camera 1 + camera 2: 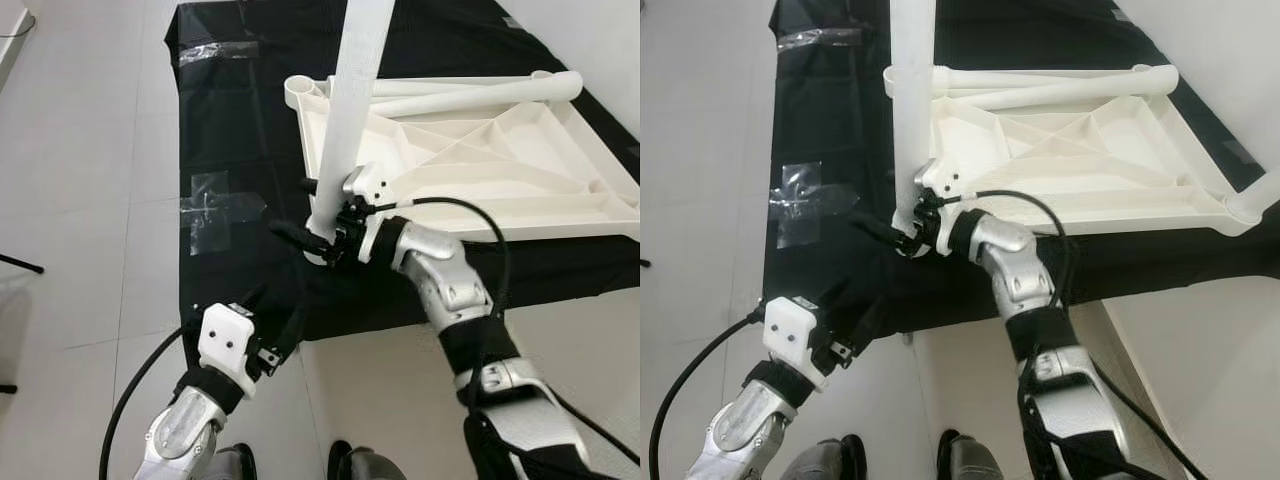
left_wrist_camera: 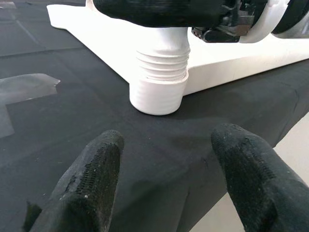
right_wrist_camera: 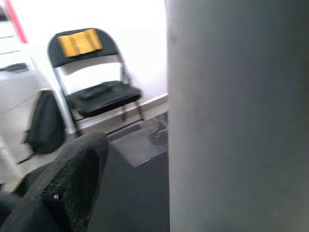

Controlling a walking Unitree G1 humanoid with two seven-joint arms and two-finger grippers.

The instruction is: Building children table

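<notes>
- Tabletop (image 1: 480, 150), white and ribbed, lies upside down on the black cloth (image 1: 240, 120), right of the taped patches.
- Right gripper (image 1: 322, 240) is open around the upright leg (image 1: 345, 120) low down, at the tabletop's near-left corner socket (image 2: 158, 94).
- Leg's thread looks only partly seated, so this is the screwing-in step.
- Left gripper (image 2: 166, 179) hovers spread near that socket, holding nothing.
- Next likely needs turning the leg while keeping it vertical.
</notes>
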